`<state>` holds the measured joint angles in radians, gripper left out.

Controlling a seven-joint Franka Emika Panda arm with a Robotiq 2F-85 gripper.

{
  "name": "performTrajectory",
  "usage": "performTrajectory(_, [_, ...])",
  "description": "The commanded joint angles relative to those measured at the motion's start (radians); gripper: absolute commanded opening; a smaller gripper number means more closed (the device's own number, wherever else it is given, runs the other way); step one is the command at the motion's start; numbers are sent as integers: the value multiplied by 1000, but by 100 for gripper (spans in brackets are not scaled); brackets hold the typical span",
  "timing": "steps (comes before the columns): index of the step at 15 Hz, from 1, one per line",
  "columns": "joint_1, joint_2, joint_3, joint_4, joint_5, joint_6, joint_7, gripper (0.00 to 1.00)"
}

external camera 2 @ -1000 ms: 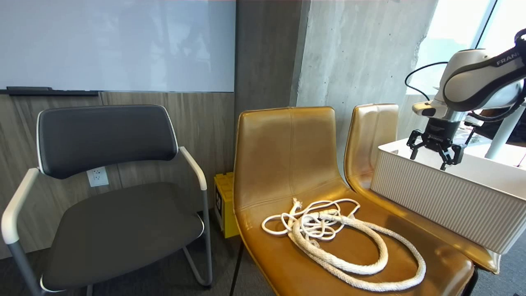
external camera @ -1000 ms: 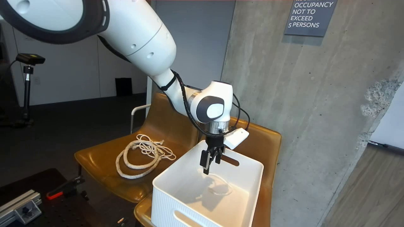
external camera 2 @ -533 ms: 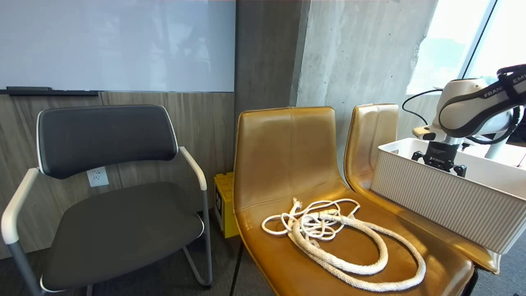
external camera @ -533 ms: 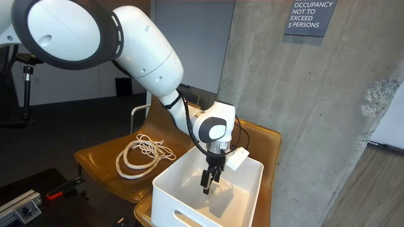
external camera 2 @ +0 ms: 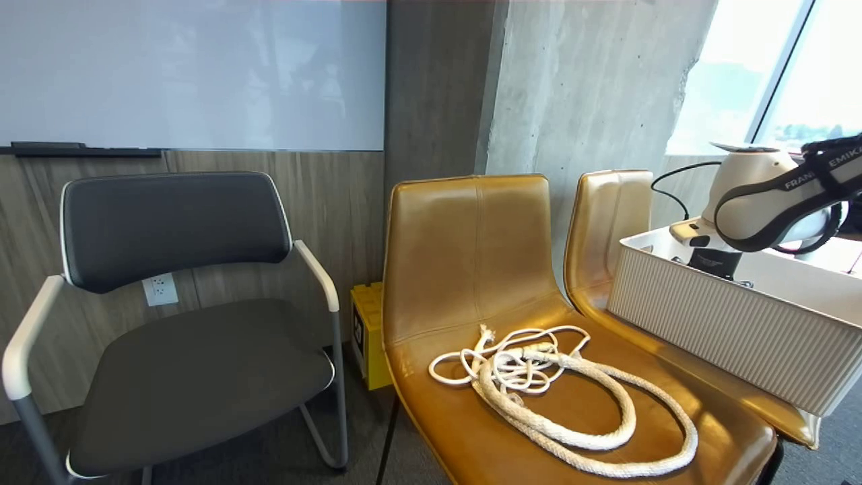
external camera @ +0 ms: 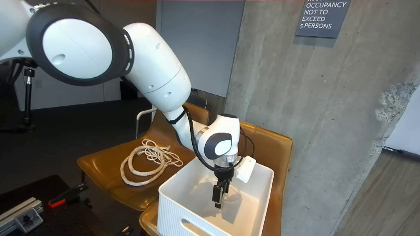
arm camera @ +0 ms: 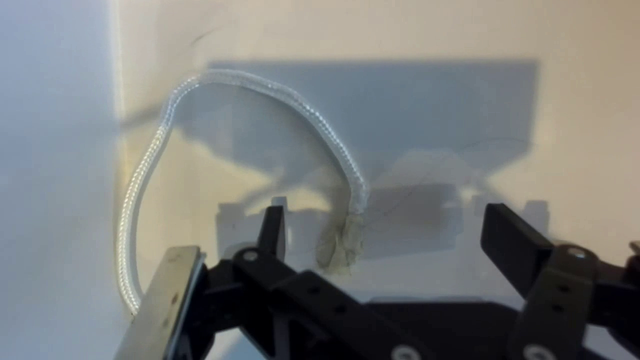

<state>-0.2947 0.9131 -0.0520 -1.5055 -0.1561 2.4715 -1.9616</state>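
Note:
My gripper [arm camera: 385,212] is open inside a white ribbed bin [external camera: 188,209], its two black fingers wide apart with nothing held. In the wrist view a thin white braided rope [arm camera: 325,127] arcs over the bin floor. Its frayed end appears between the fingers, nearer the left one; whether the fingertips touch the floor cannot be told. The rope's other end runs out of sight behind the left finger linkage. In an exterior view the bin's side wall [external camera 2: 727,323] hides the fingers. A bundle of thicker and thinner white rope [external camera 2: 592,442] lies on the neighbouring brown chair.
The bin stands on a brown leather chair [external camera: 282,154] by a concrete wall [external camera: 321,114]. Another brown chair [external camera 2: 471,249] is beside it. A grey armchair [external camera 2: 182,222] and yellow box [external camera 2: 370,316] stand farther off. A red-and-black clamp [external camera: 67,196] lies on a dark table.
The arm has come down, taking the gripper from near the bin's rim to deep inside it. The gripper has stayed open. The rope bundle and bin have not moved.

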Motion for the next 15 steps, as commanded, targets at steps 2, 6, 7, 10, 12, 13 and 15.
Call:
performTrajectory(2, [4, 65, -12, 50, -59, 31, -19, 100])
performTrajectory(6, [6, 76, -9, 70, -72, 32, -11, 66])
performTrajectory(7, [6, 80, -8, 78, -71, 33, -10, 59])
performTrajectory(10, [6, 79, -7, 87, -67, 31, -5, 36])
performTrajectory(12, [5, 85, -7, 96, -65, 32, -4, 21])
performTrajectory(13, [9, 73, -8, 86, -66, 30, 1, 12])
performTrajectory(15, [9, 83, -8, 97, -65, 30, 4, 1])
